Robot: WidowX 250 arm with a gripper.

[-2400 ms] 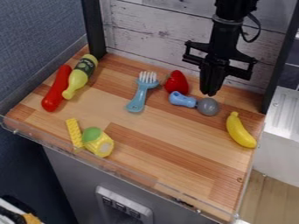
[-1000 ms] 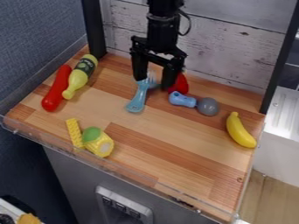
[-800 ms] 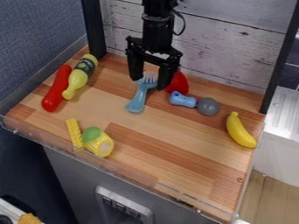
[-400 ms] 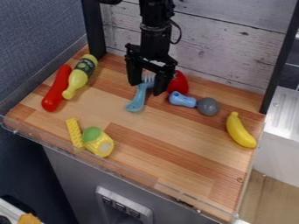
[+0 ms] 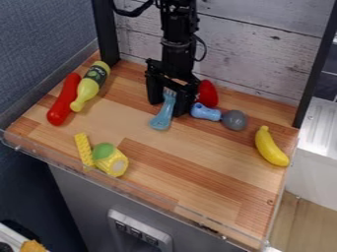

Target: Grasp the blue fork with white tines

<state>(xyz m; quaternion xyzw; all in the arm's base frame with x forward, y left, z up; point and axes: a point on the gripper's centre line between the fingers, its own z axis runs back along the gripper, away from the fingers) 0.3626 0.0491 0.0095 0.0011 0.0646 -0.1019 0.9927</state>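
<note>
A clear edge [image 5: 158, 198] is nearest, then the toy corn [image 5: 111, 160]. A banana [image 5: 270, 147] lies near the side edge. Farther back, the black gripper [image 5: 167, 107] points down, fingers closed on the blue fork [image 5: 163, 117], tilting it up off the wood. A blue toy [image 5: 207, 112] and red toy [image 5: 208, 93] crowd one side.
</note>
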